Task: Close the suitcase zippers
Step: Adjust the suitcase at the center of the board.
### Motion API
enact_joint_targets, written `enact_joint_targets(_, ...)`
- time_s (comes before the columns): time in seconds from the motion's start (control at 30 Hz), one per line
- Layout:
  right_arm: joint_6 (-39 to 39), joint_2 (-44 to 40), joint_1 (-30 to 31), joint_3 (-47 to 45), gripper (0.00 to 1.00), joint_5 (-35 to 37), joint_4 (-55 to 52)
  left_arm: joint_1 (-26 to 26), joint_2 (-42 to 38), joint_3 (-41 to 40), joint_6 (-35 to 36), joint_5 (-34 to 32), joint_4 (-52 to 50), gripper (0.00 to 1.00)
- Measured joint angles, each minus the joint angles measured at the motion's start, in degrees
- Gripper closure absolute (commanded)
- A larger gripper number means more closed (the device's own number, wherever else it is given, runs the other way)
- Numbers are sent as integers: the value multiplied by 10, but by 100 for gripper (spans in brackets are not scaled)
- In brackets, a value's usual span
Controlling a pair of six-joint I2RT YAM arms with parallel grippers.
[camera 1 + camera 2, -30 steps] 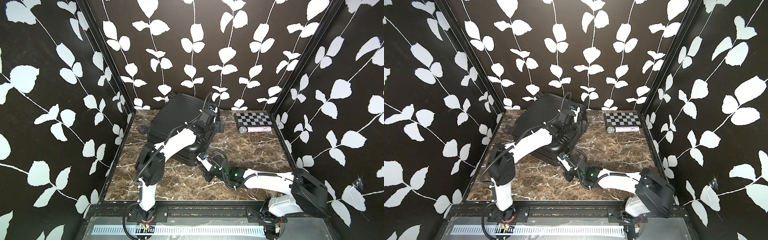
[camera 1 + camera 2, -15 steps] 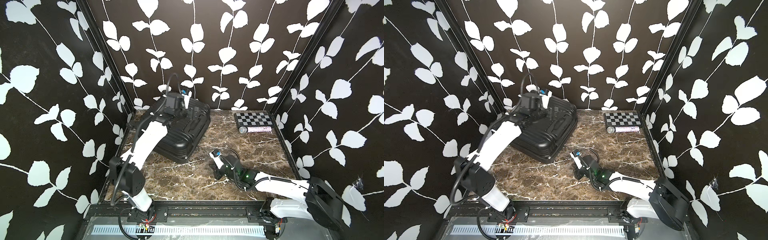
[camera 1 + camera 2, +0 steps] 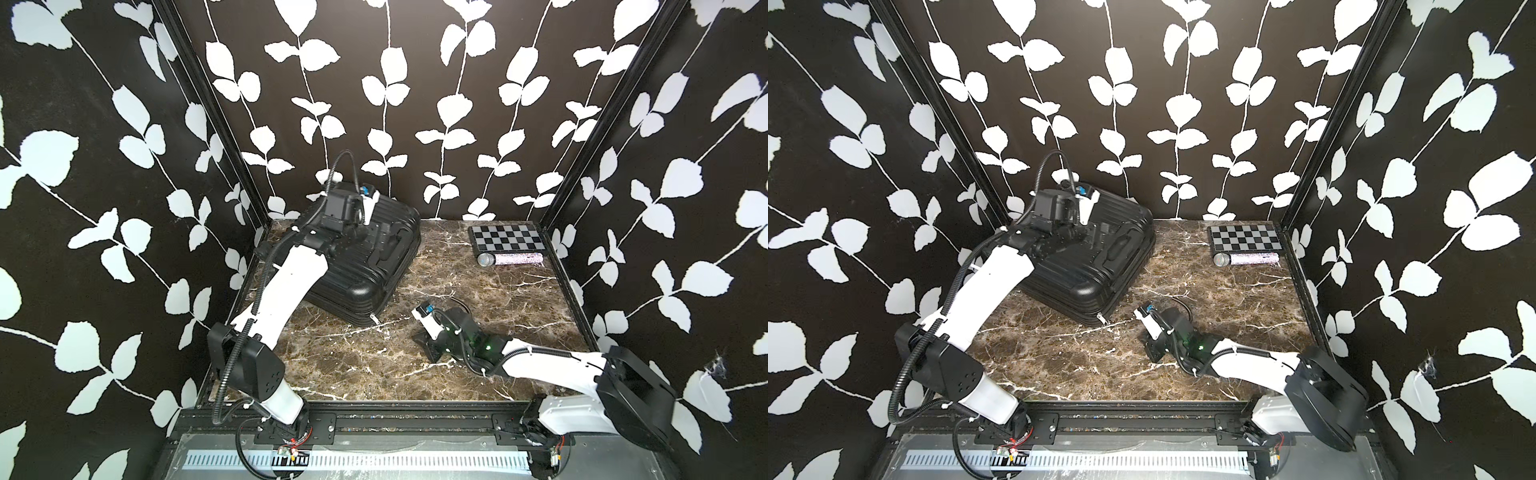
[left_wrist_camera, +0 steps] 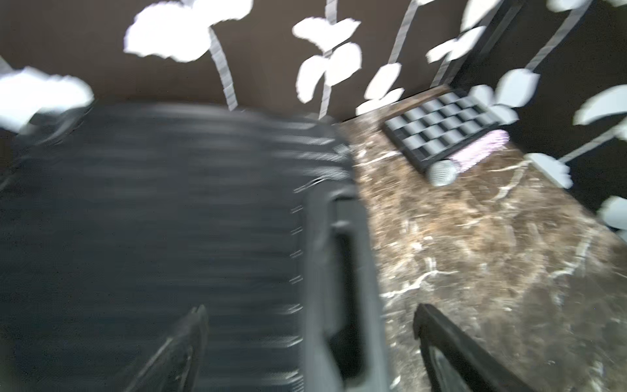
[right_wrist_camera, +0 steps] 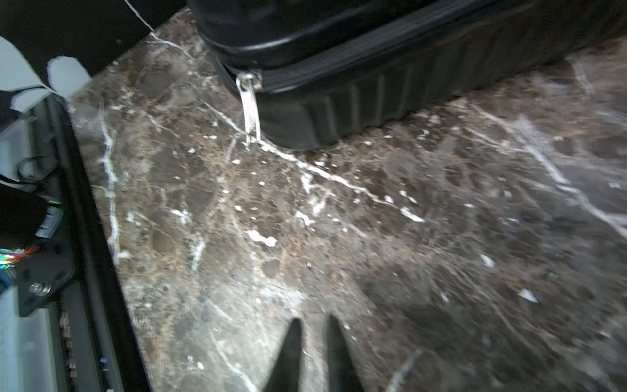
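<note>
Starting with both top views, you find the suitcase flat on the bench, shells together. Its silver zipper pull dangles at the corner nearest your right hand. That hand sits low, near the corner but apart from it. The left hand hovers over the suitcase's far end.

The left wrist view, blurred, shows the left hand spread wide and empty above the suitcase's side handle.

The right wrist view shows the right hand barely parted, gripping nothing, facing the zipper pull on the zipper track. Widen it slightly and pinch the zipper pull close to the zipper track. Then draw along the track rather than outward, while the left hand steadies the suitcase.
</note>
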Motion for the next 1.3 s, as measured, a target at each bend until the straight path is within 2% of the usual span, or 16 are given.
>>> enact_joint_targets(0.13,-12,43,1,44,61,-25,10,67,-28,-27,-11,-2,-24,5)
enact_joint_targets(0.27,-21,91,3,85,59,-44,20,125,-91,-70,-19,-3,-49,3)
enact_joint_targets(0.5,-23,162,16,147,54,-51,29,139,-192,-110,-21,-26,-88,1)
enact_joint_targets(0.7,-22,209,33,186,54,-29,31,157,-217,-135,-21,-49,-113,1)
enact_joint_targets(0.83,-18,236,37,207,61,-21,34,179,-217,-140,-21,-49,-124,1)
enact_joint_targets(0.93,-14,252,40,219,75,-19,35,187,-217,-145,-21,-49,-124,1)
enact_joint_targets(1.07,-8,265,41,229,99,-16,41,192,-218,-152,-20,-49,-125,1)
enact_joint_targets(1.3,5,254,34,203,100,-12,71,193,-221,-164,-16,-49,-125,1)
